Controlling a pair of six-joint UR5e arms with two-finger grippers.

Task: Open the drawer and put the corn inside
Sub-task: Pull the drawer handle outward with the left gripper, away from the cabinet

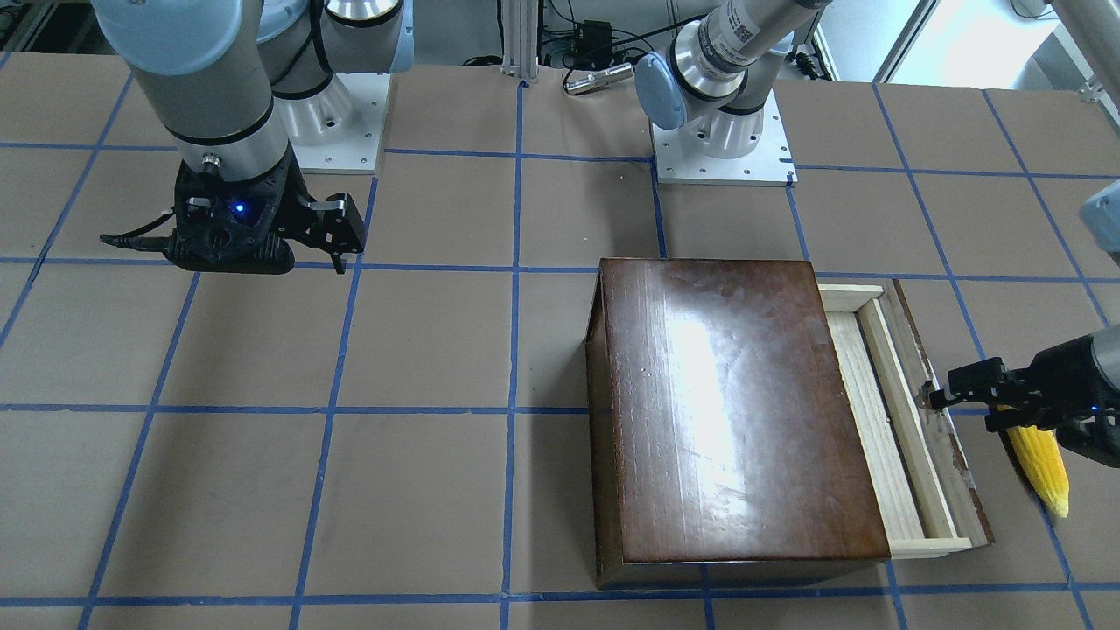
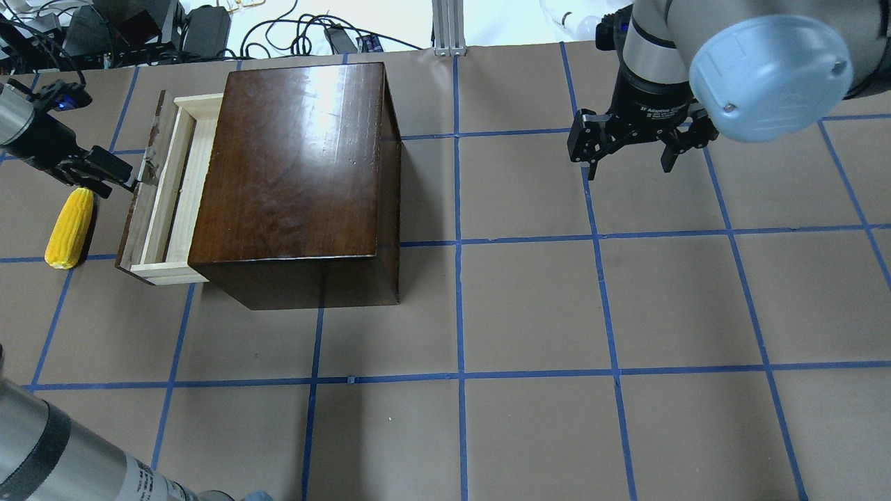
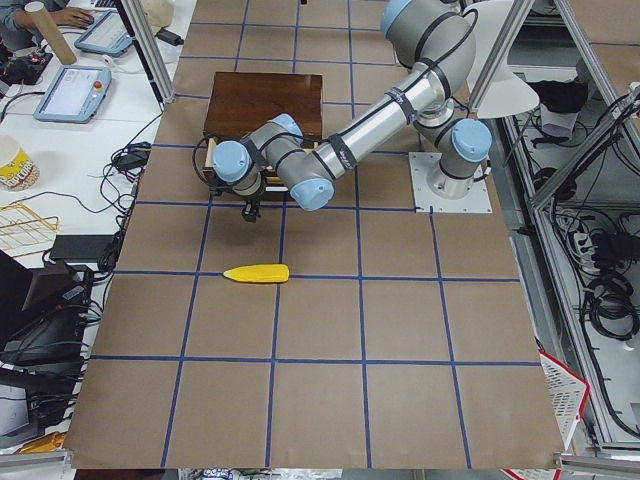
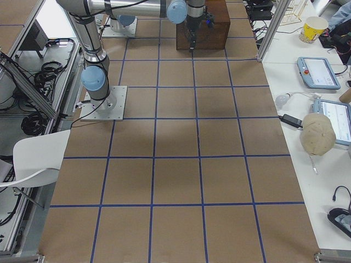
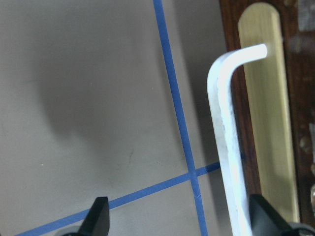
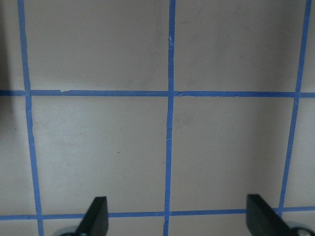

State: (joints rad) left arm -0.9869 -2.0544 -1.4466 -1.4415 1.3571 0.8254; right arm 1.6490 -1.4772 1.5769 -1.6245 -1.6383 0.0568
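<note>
Drawer (image 2: 163, 202) stands part-way out of the box (image 2: 292, 174), left gripper (image 2: 118, 175) jaws wide about its handle (image 5: 224, 123), corn (image 2: 69, 227) on the surface (image 2: 529, 306) just beyond the drawer's front, right gripper (image 2: 628, 163) wide-jawed well off from the box; opening looks nearly done, so next up, likely, is closing on the corn.

Table (image 2: 529, 306): you see brown paper gridded with blue tape (image 2: 460, 306) under the right hand (image 2: 630, 167).
Bench (image 4: 285, 76): white, holding your tablets (image 4: 317, 72) and a cup (image 4: 313, 28).
</note>
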